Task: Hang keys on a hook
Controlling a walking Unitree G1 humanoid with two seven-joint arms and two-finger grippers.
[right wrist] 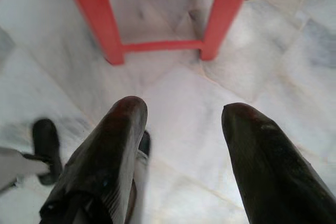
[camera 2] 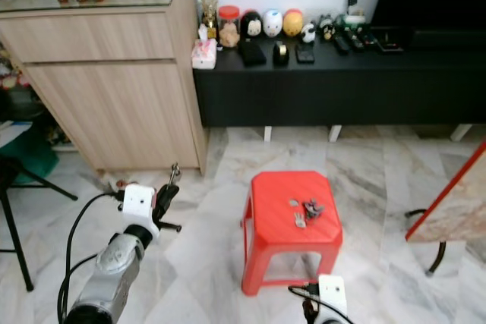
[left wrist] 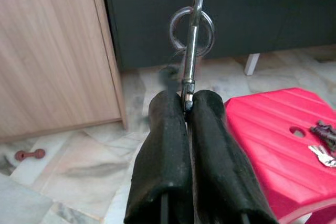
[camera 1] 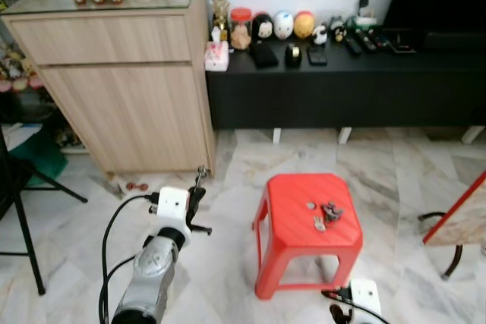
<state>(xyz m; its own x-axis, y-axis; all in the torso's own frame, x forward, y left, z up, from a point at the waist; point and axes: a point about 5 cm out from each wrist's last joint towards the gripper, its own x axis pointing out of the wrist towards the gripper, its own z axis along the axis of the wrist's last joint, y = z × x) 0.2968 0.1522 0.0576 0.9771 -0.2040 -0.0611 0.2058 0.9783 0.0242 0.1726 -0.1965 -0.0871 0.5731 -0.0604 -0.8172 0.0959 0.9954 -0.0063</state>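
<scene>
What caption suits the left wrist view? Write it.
Left gripper shut on a silver metal carabiner hook, beside a red plastic stool holding keys.

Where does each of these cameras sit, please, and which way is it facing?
Left eye view: on the head, facing forward and down at the red stool with keys; left arm raised.
Right eye view: its stereo twin, same scene.
Left wrist view: along the left gripper, shut on a carabiner hook, toward the wooden cabinet.
Right wrist view: along the open right gripper, at floor and stool legs.
Shared: the stool appears in all four.
</scene>
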